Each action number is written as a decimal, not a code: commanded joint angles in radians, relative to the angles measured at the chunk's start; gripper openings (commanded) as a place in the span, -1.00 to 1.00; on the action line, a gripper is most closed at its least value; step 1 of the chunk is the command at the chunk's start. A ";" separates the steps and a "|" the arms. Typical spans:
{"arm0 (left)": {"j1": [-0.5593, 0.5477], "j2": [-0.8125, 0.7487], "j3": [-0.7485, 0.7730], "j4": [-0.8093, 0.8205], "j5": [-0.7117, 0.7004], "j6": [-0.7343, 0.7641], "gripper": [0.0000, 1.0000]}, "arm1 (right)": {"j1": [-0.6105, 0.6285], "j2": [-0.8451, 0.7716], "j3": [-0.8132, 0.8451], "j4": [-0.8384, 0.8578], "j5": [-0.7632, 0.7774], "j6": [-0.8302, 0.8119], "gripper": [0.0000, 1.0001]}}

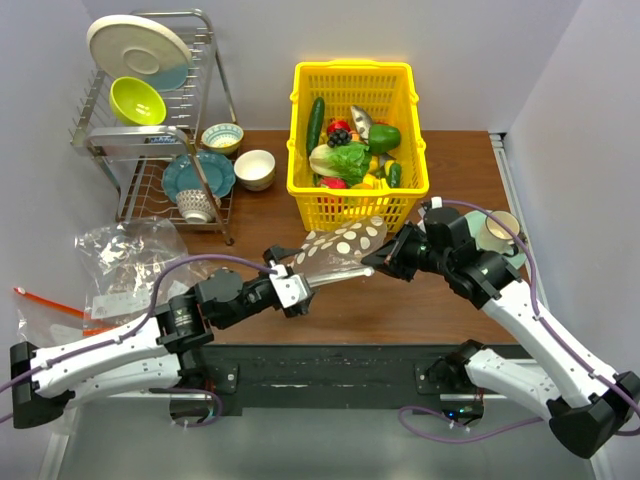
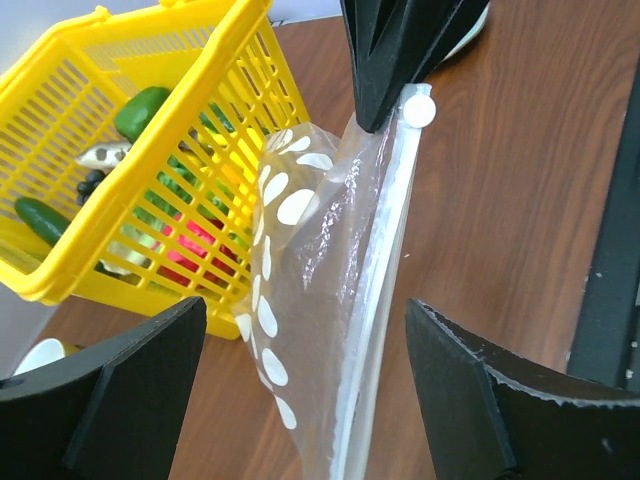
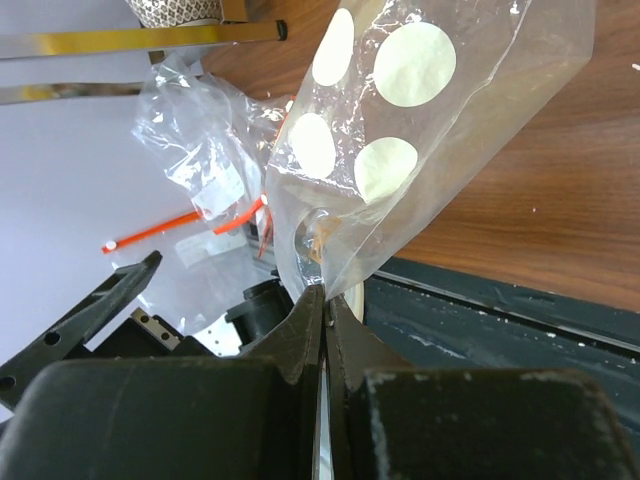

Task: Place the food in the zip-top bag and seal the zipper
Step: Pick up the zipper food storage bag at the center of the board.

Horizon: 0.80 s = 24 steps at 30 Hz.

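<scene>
The left arm (image 1: 110,350) reaches well above the table from the near left toward the middle; the left gripper (image 1: 305,283) is spread wide, its fingers (image 2: 110,390) either side of the zip-top bag (image 2: 300,260); the right arm (image 1: 530,330) bends in from the near right; the right gripper (image 1: 372,268), facing the left one, is pinched tight on the bag's edge.

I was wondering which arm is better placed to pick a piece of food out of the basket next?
Left, I think. The left gripper is open and grips nothing, with the yellow basket ahead of it. The right gripper is shut on the dotted bag and would drop it if used.
</scene>
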 commanded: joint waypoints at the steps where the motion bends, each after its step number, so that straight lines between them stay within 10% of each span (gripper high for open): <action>1: -0.018 0.039 0.000 0.082 -0.061 0.097 0.68 | 0.003 0.007 0.049 0.004 -0.010 0.051 -1.00; 17: -0.041 0.162 -0.019 0.093 -0.184 0.183 0.44 | 0.003 0.015 0.047 0.042 -0.036 0.088 -1.00; 24: -0.041 0.168 -0.040 0.107 -0.178 0.182 -0.48 | 0.005 0.001 0.037 0.056 -0.046 0.104 -1.00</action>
